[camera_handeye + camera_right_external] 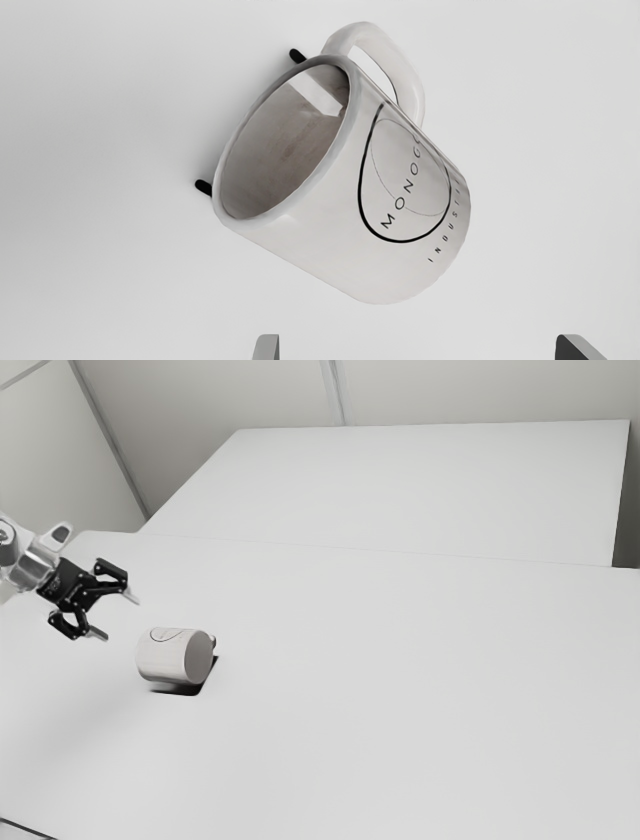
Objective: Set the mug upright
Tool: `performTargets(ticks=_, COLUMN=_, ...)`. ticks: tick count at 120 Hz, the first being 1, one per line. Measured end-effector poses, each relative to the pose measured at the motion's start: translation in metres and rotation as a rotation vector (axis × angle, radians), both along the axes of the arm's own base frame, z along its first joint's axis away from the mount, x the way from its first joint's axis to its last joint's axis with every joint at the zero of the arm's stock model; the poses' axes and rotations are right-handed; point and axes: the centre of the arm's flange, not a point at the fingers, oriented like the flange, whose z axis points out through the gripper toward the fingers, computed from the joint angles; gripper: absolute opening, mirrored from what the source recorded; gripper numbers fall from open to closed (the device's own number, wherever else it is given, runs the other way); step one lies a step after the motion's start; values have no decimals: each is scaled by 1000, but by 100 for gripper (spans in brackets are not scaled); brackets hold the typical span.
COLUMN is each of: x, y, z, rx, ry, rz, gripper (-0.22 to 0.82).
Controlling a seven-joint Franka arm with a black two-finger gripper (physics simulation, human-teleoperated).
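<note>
Fingertips (268, 347) stand nearest you in the wrist view, one on each side and wide apart, with bare table between them. Past them you see the mug (300, 245) lying on its side, clear of both tips. You can look past its rim (220, 212) into the hollow, where a bright patch catches the inner wall, and the handle (410, 85) curves off the side. Black lettering and a looping outline mark the outside (you can read "MONOG" and part of a second word). Two short dark marks (297, 55) show just beside the rim. In the exterior view, your arm (32, 567) comes in from that view's left, and its black gripper (119, 617) hangs in the air, released, holding nothing. Near it, on the exterior view's right side of the fingers, you find the tipped mug on the white table (400, 680), a round grey end turned toward that view's right and a dark shadow beneath. Behind the table stretches another pale surface (430, 480), with walls (230, 390) beyond.
</note>
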Motion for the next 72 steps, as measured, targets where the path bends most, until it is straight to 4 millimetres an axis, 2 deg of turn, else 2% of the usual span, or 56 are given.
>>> performTargets(ticks=12, x=5, y=9, z=-22, rx=-49, ry=-8, rz=34, gripper=60)
performTargets(ticks=45, x=27, y=40, z=-65, rx=-102, ry=-19, rz=23, gripper=60)
performTargets(ticks=72, x=43, y=50, z=-96, rx=-185, ry=-51, rz=-41, gripper=60)
